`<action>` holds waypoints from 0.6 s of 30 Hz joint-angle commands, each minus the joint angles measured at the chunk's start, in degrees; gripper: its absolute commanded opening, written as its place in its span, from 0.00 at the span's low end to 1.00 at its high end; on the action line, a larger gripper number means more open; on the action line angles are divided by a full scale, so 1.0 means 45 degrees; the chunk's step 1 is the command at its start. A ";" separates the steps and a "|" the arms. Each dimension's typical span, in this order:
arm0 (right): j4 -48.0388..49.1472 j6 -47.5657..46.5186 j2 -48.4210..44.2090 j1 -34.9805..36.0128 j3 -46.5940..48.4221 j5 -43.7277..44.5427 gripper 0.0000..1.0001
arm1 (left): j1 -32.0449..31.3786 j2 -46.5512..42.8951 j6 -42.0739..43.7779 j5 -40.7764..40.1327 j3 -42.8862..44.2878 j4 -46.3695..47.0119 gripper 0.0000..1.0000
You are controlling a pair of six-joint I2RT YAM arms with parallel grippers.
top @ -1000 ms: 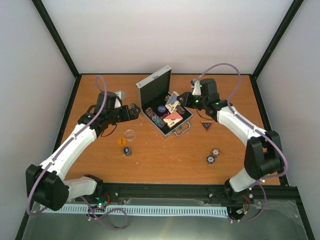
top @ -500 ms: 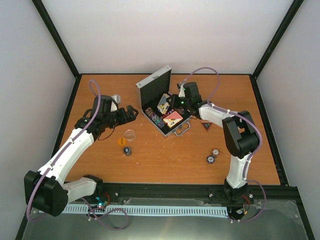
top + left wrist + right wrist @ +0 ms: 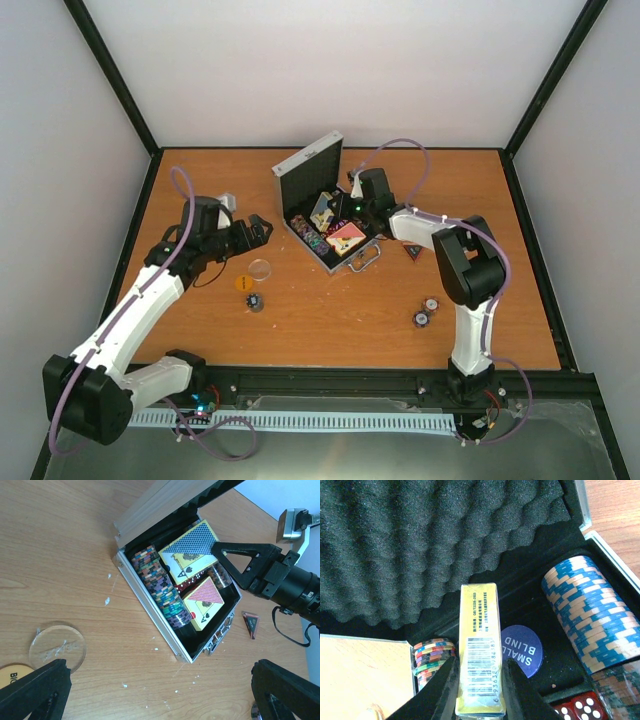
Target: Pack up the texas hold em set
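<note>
One card box (image 3: 479, 650) is pinched edge-on in my right gripper (image 3: 480, 695) above the case (image 3: 150, 612); I should tilt it flat before releasing, while my left gripper (image 3: 258, 228) hangs wide.

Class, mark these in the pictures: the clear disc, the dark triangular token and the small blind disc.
clear disc (image 3: 56, 647): left wrist view, its middle.
dark triangular token (image 3: 250, 623): left wrist view, its middle.
small blind disc (image 3: 522, 650): right wrist view, its lettered face.
</note>
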 commanded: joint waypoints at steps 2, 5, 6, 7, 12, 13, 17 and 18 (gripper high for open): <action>0.0990 0.0063 0.0469 0.0103 0.0538 -0.0232 0.11 | 0.0055 -0.0331 -0.0390 -0.0102 0.0004 -0.0060 1.00; 0.0995 0.0057 0.0558 0.0125 0.0499 -0.0211 0.11 | 0.0055 -0.0477 -0.0440 -0.0198 -0.0032 -0.0117 1.00; 0.0979 0.0038 0.0588 0.0126 0.0462 -0.0199 0.11 | 0.0055 -0.0518 -0.0443 -0.0235 -0.0061 -0.0112 1.00; 0.0948 0.0028 0.0621 0.0127 0.0437 -0.0200 0.11 | 0.0055 -0.0543 -0.0444 -0.0237 -0.0087 -0.0111 1.00; 0.0567 -0.0228 0.0459 0.0112 0.0411 0.0047 0.22 | 0.0055 -0.0480 -0.0403 -0.0208 -0.0098 -0.0131 1.00; 0.0489 -0.0386 0.0360 0.0120 0.0429 0.0138 0.28 | 0.0055 -0.0477 -0.0405 -0.0212 -0.0094 -0.0131 1.00; -0.0251 -0.1302 -0.0246 0.0113 0.0756 0.0744 0.53 | 0.0055 -0.0481 -0.0443 -0.0296 -0.0044 -0.0110 1.00; -0.0527 -0.1636 -0.0392 0.0109 0.0900 0.0997 0.59 | 0.0055 -0.0485 -0.0444 -0.0316 -0.0036 -0.0096 1.00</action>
